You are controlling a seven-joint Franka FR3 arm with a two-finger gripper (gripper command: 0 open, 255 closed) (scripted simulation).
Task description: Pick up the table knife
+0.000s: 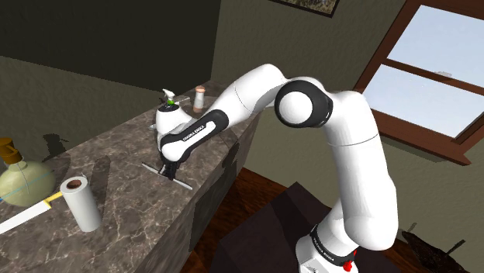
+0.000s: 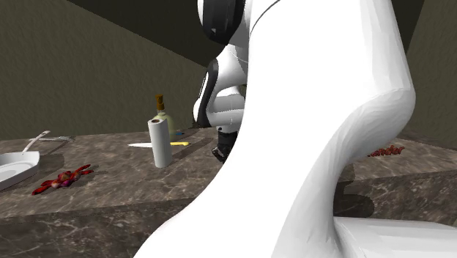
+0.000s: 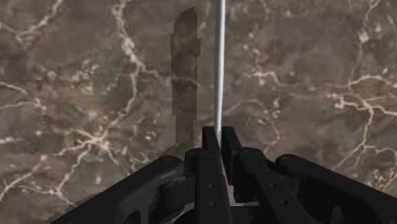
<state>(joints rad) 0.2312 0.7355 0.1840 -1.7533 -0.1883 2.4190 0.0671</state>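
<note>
A: Looking along the end effector [image 3: 219, 136], how do its fingers stand?

B: Nearly pressed together, pinching the table knife [image 3: 219, 63] between them.

A: What does the knife look like?

B: Slim, plain, pale silver-grey. In the wrist view it shows edge-on, as a thin bright line running straight away from the fingertips. Its darker shadow lies on the stone beside it.

A: And where is it?

B: At the brown marbled tabletop [image 1: 116, 155], by its near edge in the shoulder view. I cannot tell whether it touches the stone. It pokes out on both sides of the black fingers. A paper towel roll [image 1: 81, 203] stands well apart, to that view's left.
</note>
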